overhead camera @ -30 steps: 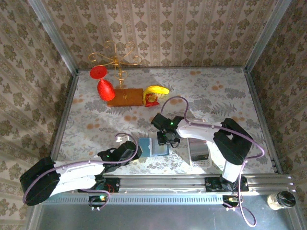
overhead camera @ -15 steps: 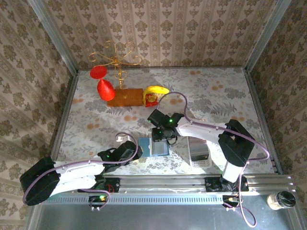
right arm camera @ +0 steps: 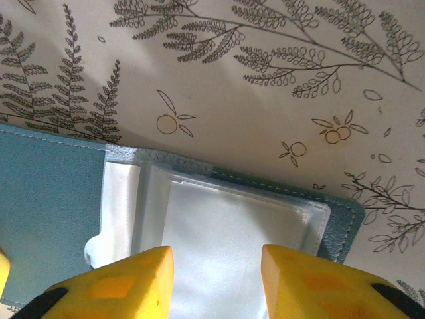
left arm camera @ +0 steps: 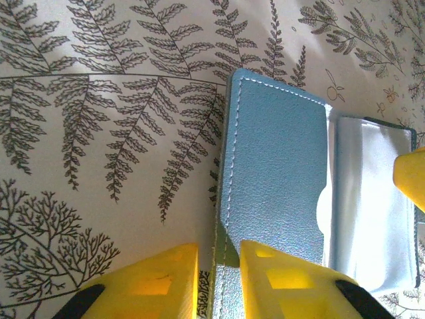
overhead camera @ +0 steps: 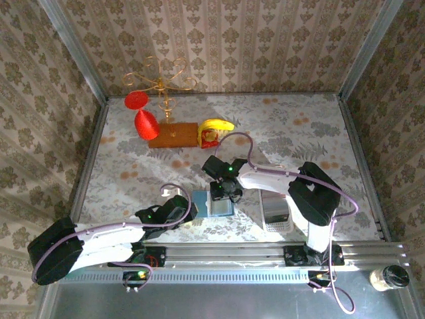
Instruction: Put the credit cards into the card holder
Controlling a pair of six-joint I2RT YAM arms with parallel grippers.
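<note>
Found small teal-blue folding textured card holder (left arm camera: 275,173) lying opened flat on pale fern-printed tablecloth (right arm camera: 265,100), near table's front edge between the two arms. Noted left gripper (left arm camera: 218,259) partly open on outer edge of teal left flap, yellow fingers either side of stitched seam; judged as pinning holder open and steady. Noted right gripper (right arm camera: 218,259) set low over holder's right half, fingers parted over clear whitish plastic sleeves (right arm camera: 232,226); could not tell whether gripped or merely straddled. Saw no cards in layered whitish sleeves; judged empty. Recorded long white plastic tray (overhead camera: 264,207) just beside holder; contents too small to identify.
</note>
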